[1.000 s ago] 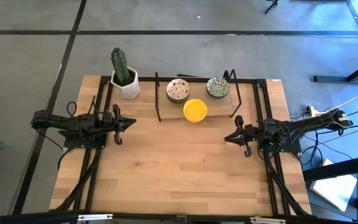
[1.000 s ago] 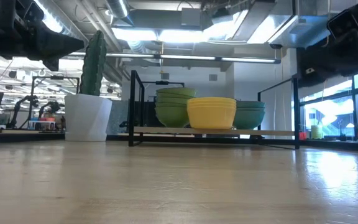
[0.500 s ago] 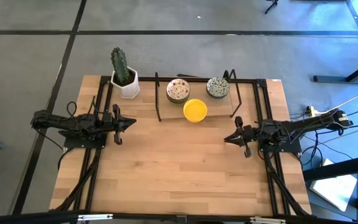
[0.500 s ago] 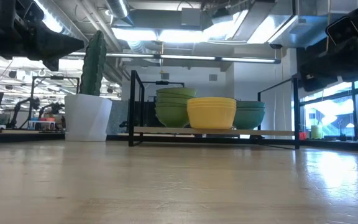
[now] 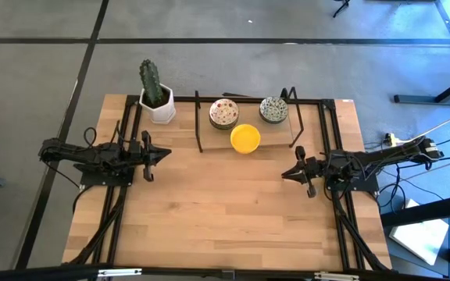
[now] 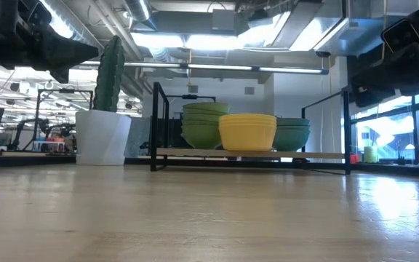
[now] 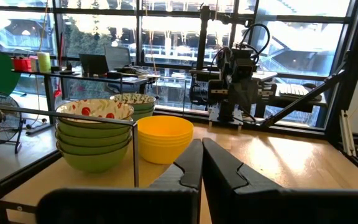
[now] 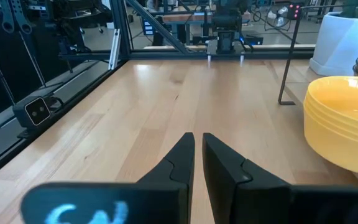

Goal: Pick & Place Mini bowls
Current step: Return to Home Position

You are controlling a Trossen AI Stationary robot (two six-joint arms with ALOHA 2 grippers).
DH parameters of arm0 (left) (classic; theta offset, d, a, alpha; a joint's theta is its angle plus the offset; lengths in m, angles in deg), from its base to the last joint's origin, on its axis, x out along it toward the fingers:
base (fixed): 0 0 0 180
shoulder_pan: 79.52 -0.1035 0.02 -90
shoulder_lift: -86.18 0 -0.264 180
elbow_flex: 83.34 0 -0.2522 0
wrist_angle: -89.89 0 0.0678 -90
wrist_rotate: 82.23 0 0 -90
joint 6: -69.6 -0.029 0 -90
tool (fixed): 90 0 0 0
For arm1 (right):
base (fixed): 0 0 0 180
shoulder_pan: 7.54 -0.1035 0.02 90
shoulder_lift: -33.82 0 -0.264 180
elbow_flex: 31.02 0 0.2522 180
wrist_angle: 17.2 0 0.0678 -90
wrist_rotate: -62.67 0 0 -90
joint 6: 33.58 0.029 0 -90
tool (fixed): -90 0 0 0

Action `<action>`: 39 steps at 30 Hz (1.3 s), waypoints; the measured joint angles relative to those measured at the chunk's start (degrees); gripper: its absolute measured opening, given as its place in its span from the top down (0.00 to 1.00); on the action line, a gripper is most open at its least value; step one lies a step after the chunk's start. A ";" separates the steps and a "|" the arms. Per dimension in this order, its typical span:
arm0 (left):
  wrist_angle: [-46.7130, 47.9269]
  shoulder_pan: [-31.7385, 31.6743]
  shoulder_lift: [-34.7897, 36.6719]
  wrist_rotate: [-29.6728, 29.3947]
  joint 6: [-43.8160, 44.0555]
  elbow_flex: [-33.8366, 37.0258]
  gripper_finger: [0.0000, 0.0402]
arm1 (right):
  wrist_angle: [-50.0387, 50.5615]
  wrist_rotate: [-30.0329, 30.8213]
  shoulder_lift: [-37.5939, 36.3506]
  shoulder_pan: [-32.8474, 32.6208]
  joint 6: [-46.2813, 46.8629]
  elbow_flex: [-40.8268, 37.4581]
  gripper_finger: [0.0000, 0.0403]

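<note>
Currently every mini bowl in view sits on the black wire shelf (image 5: pixel 198 121) at the upper centre of the high view, sorted by kind. The stack of white bowls with red floral speckles (image 5: pixel 224 114) is at upper left and the stack of white bowls with green-grey pattern (image 5: pixel 273 109) at upper right. The stack of plain yellow bowls (image 5: pixel 245 138) sits below and between them. Like-on-like stacking lets the bowls nest squarely.

The left gripper (image 5: pixel 167 154) hangs at mid-left above the light wooden surface (image 5: pixel 225 218) and the right gripper (image 5: pixel 284 175) at mid-right. Both are well apart from the shelf, fingers nearly touching, holding nothing. Placing appears complete, with the arms parked where they cannot disturb the stacks.
</note>
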 joint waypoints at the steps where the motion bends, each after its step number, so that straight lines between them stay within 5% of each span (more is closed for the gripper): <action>1: 0.00 -0.02 -0.01 0.00 -0.01 0.00 0.99 | 0.01 0.00 0.00 0.00 0.00 0.00 0.91; 39: 0.00 -0.01 -0.01 0.00 0.01 0.00 0.99 | -0.01 0.02 0.01 0.02 0.00 0.00 0.91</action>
